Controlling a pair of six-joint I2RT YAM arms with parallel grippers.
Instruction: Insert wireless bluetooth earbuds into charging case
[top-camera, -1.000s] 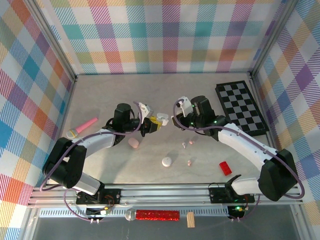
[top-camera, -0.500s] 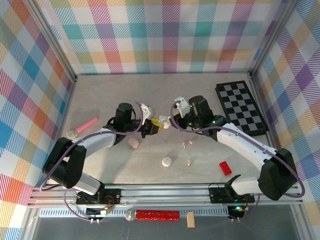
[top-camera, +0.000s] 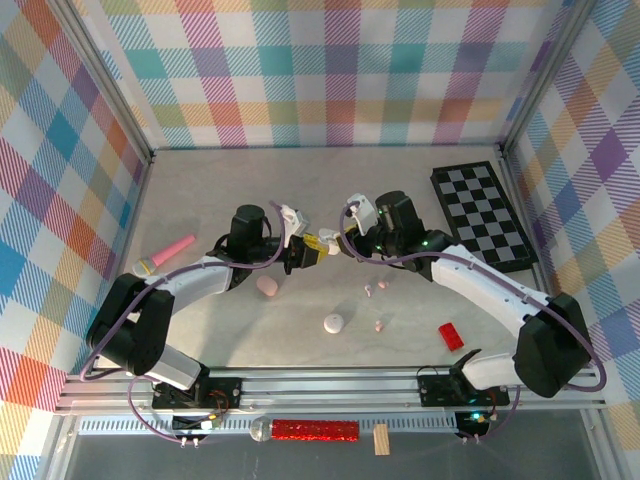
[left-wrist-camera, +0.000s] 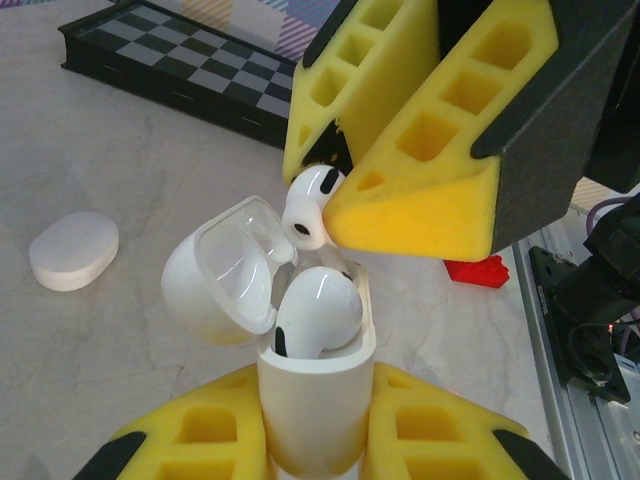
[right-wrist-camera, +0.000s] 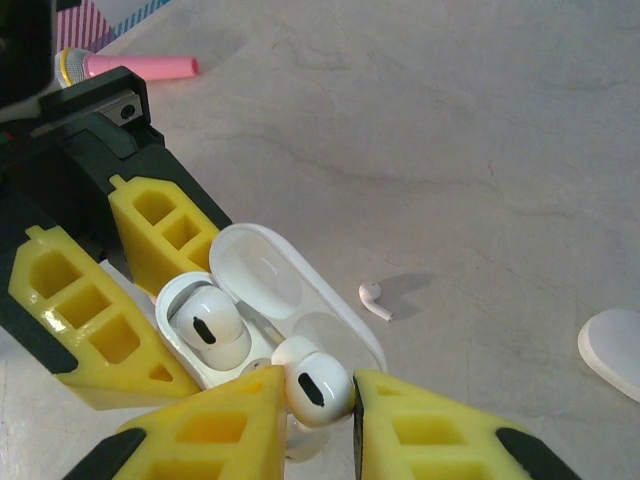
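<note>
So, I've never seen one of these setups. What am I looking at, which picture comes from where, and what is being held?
Two robot arms are bolted at the near edge of a table, each ending in a two-finger tool with yellow fingers. The wide picture comes from a fixed camera above and behind them. The two close-ups come from cameras on the wrists.

The left tool grips an open white charging case with a seated earbud already in it. The right tool pinches a second earbud, also white, right at the case's opening.

On the table lie a chessboard, a red block, a closed white case, a pink case, a few loose earbuds and a pink-handled toy microphone.
</note>
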